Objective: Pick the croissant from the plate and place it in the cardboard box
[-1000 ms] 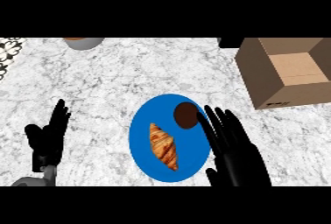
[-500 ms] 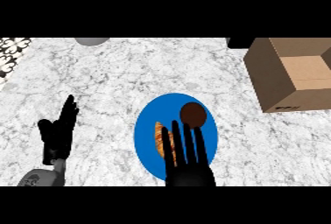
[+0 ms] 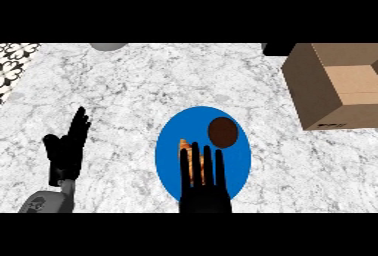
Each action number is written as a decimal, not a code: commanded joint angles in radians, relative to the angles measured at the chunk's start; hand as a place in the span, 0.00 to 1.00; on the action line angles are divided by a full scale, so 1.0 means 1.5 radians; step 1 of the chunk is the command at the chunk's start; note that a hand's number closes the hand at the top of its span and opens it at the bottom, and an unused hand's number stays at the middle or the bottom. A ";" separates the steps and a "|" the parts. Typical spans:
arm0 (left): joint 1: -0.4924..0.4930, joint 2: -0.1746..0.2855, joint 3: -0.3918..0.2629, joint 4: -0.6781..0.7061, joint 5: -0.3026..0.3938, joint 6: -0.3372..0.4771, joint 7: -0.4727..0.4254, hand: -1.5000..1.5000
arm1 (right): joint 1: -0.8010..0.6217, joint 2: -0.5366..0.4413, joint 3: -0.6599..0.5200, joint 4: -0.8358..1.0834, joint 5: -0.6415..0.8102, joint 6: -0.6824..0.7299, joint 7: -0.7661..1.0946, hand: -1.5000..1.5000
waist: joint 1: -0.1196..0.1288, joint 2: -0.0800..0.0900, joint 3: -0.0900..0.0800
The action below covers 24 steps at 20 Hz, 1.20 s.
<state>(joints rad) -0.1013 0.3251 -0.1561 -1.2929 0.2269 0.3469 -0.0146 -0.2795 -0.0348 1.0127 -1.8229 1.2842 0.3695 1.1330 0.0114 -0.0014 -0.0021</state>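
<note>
The right hand (image 3: 205, 197) covers most of the croissant (image 3: 191, 162). Only narrow orange strips show between its straight, slightly spread fingers (image 3: 220, 165). Whether the fingers touch the croissant cannot be determined. The hand holds nothing. Its wrist is cut off at the view's lower edge.

The croissant lies on the left half of the blue plate (image 3: 170, 150), well apart from the cardboard box (image 3: 336, 95). The box is cut off at the right edge, and its interior is plainly visible.

A grey round object (image 3: 109, 46) and a black object (image 3: 277, 48) are cut off at the top edge and cannot be identified.

Count:
- one plate
- one croissant
- one dark brown round item (image 3: 223, 132), on the plate's upper right
- one box
- two hands

The left hand (image 3: 68, 150) rests at the lower left above the marble counter (image 3: 148, 90), fingers straight and pointing up.
</note>
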 commanded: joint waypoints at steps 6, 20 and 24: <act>0.001 -0.015 -0.011 -0.013 -0.007 -0.005 0.009 0.50 | -0.049 0.022 0.022 0.058 -0.050 0.024 0.196 0.00 | 0.008 -0.002 0.000; -0.016 -0.024 0.003 0.019 -0.024 0.004 -0.004 0.50 | -0.112 0.022 -0.011 0.165 -0.109 -0.050 0.224 0.00 | 0.010 0.002 0.000; -0.038 -0.017 0.015 0.013 -0.013 -0.004 0.017 0.50 | -0.109 0.022 -0.004 0.193 -0.109 -0.056 0.236 0.00 | 0.008 0.001 0.001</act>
<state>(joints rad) -0.1247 0.2895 -0.1565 -1.2776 0.1988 0.3433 -0.0088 -0.4267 -0.0271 0.9809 -1.5876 1.1351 0.2828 1.2336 0.0246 -0.0004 -0.0016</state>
